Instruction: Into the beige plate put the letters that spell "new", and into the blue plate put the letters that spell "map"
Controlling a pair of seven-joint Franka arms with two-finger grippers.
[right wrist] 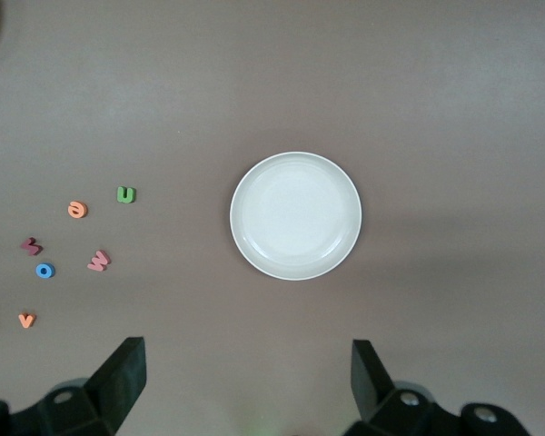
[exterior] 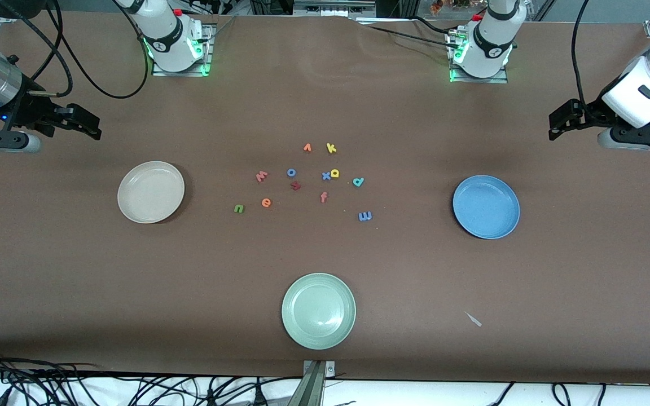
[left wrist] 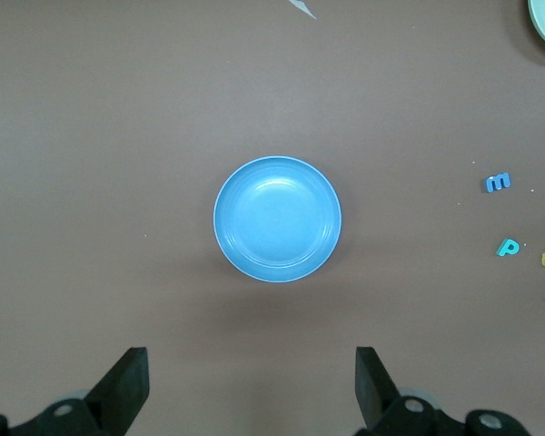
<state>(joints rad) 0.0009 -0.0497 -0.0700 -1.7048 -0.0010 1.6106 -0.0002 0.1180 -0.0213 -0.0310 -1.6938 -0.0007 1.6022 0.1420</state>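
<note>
The beige plate (exterior: pixel 150 192) (right wrist: pixel 296 215) lies empty toward the right arm's end. At the left arm's end, the blue plate (exterior: pixel 486 206) (left wrist: pixel 277 219) is empty too. Between them lie the green n (exterior: pixel 238 208) (right wrist: pixel 126 193), orange e (exterior: pixel 266 202), pinkish-red w (exterior: pixel 262 176), blue m (exterior: pixel 365 216) (left wrist: pixel 498 182), teal p (exterior: pixel 358 181) and yellow a (exterior: pixel 334 173). The a touches a blue x (exterior: pixel 326 176). My right gripper (exterior: pixel 85 121) (right wrist: pixel 247 359) hangs open near the beige plate, holding nothing. My left gripper (exterior: pixel 559 121) (left wrist: pixel 251 363) hangs open near the blue plate.
A pale green plate (exterior: pixel 318 310) sits nearest the front camera. Other letters lie among the task's: blue o (exterior: pixel 291 172), dark red letter (exterior: pixel 296 185), orange-red f (exterior: pixel 323 197), orange v (exterior: pixel 307 148), yellow k (exterior: pixel 331 148). A small white scrap (exterior: pixel 473 319) lies beside the green plate.
</note>
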